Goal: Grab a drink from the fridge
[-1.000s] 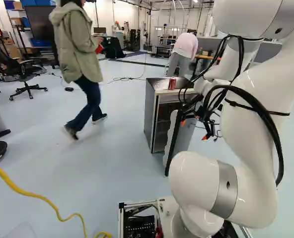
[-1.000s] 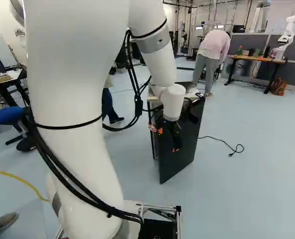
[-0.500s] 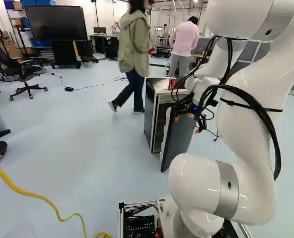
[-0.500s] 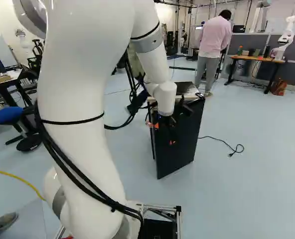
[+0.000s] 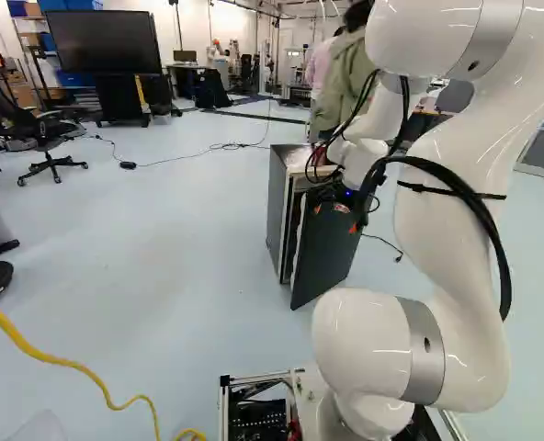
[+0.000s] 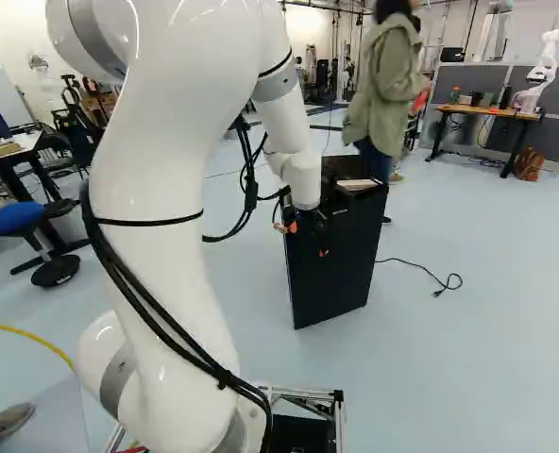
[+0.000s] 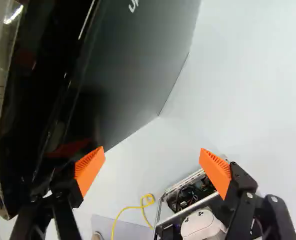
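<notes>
The small fridge (image 5: 277, 207) stands ahead of the arm, its dark door (image 5: 329, 253) ajar with a narrow gap along the cabinet's front. In the left base view my gripper (image 5: 335, 219) is at the upper part of the door's outer face; the right base view shows the gripper (image 6: 306, 240) there too. The wrist view has the gripper (image 7: 152, 152) wide open, nothing between its orange pads. One finger is close against the door (image 7: 138, 65); whether it touches, I cannot tell. The fridge's inside is hidden, and no drink can be made out.
A person (image 6: 383, 94) is close behind the fridge. A power cord (image 6: 416, 269) lies on the floor beside it. A yellow cable (image 5: 61, 365) runs near the base, a blue stool (image 6: 15, 219) stands to one side, and another robot (image 6: 544, 71) is at the far table (image 6: 487, 111).
The door has swung towards the cabinet, narrowing its gap, as my gripper moved along with it. The person has walked across behind the fridge. The base has not moved.
</notes>
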You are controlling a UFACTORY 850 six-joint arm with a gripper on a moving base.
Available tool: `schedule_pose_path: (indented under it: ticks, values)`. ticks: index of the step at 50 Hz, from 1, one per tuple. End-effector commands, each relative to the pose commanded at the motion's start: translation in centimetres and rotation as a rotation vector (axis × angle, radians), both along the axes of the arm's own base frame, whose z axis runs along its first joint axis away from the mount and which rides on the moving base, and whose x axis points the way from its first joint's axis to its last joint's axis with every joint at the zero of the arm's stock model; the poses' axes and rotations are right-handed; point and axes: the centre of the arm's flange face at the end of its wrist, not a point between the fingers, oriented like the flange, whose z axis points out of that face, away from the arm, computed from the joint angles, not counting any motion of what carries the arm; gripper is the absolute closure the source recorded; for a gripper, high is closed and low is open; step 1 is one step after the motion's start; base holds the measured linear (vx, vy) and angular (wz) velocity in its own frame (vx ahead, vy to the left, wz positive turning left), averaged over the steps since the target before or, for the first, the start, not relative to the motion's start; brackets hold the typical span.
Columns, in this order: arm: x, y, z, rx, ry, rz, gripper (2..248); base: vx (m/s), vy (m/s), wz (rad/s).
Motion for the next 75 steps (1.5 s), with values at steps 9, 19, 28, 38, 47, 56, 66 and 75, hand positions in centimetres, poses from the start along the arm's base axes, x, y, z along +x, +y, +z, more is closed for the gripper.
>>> schedule_pose_path:
  ticks: [9,19,28,38,47,56,66,75]
  values:
    - [1.4,0.9,0.1,-0.021,-0.029,0.021,3,0.0,0.0,0.0]
    - [2.6,1.8,0.1,-0.042,-0.06,0.039,3,0.0,0.0,0.0]
    - [3.4,2.5,0.2,-0.06,-0.087,0.052,3,0.0,0.0,0.0]
    - [4.2,3.3,0.3,-0.079,-0.117,0.065,3,0.0,0.0,0.0]
    - [4.9,4.0,0.4,-0.096,-0.143,0.076,3,0.0,0.0,0.0]
    - [5.6,4.6,0.5,-0.112,-0.17,0.087,3,0.0,0.0,0.0]
    - [6.4,5.4,0.6,-0.13,-0.201,0.098,3,0.0,0.0,0.0]
    - [7.0,6.1,0.7,-0.146,-0.228,0.107,3,0.0,0.0,0.0]
